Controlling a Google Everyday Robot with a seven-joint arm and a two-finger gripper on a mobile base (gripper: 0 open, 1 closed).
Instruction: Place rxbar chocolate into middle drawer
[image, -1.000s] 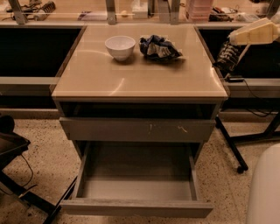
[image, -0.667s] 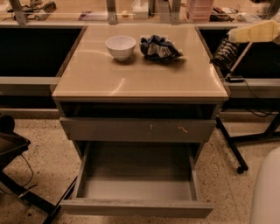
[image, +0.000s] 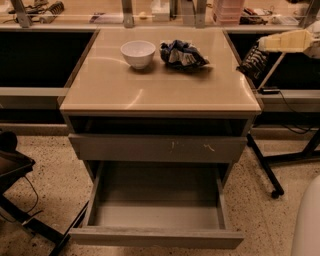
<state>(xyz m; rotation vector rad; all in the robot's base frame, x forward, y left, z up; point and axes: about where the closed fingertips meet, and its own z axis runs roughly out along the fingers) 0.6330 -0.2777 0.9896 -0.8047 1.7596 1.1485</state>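
Gripper (image: 252, 62) right of table (image: 160, 92) (grip unclear); middle drawer (image: 157, 238) open, plain grey.

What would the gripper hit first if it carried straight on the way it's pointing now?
The gripper hangs just off the right side of the cabinet, apparently pointing left, nearly level. It would probably clear the right edge of the tabletop and might first meet the blue-and-white snack bag. Depth is unclear.

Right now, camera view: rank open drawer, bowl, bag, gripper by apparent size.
1. Open drawer: largest by far, though it is also nearest the camera.
2. Gripper, which is beside the table's right edge.
3. Bag: slightly wider than the bowl.
4. Bowl: smallest.
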